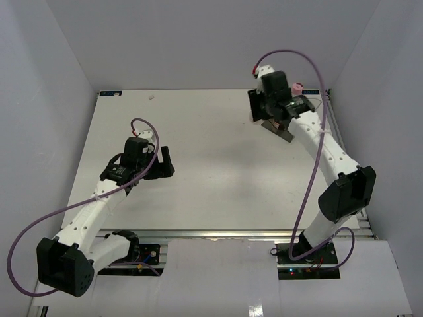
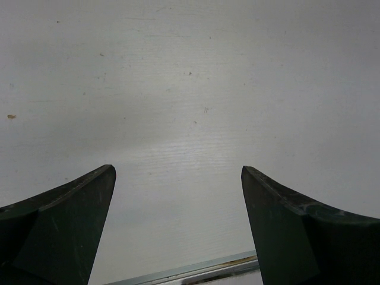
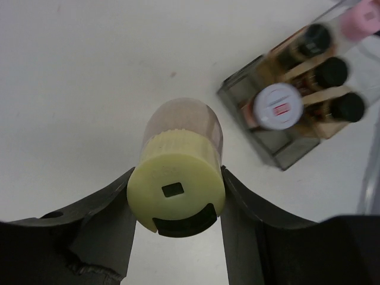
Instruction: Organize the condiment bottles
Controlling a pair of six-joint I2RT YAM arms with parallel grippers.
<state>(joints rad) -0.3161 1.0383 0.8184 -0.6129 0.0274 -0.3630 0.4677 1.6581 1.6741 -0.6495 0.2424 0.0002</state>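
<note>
My right gripper [image 3: 176, 193] is shut on a pale-bodied bottle with a pale yellow cap [image 3: 176, 193], held above the table just left of the tray. The clear amber-tinted tray [image 3: 285, 155] holds several bottles: one with a white cap [image 3: 277, 106], three with black caps [image 3: 347, 107], one with a pink cap [image 3: 359, 24]. In the top view the right gripper [image 1: 272, 113] is right of centre toward the back, over the tray [image 1: 280, 129], and a pink cap [image 1: 297, 86] shows behind the arm. My left gripper [image 1: 165, 162] is open and empty over bare table [image 2: 178, 172].
White walls close in the table on the left, back and right. The table's metal front rail [image 2: 196, 270] shows at the bottom of the left wrist view. A small speck [image 1: 151, 97] lies near the far left corner.
</note>
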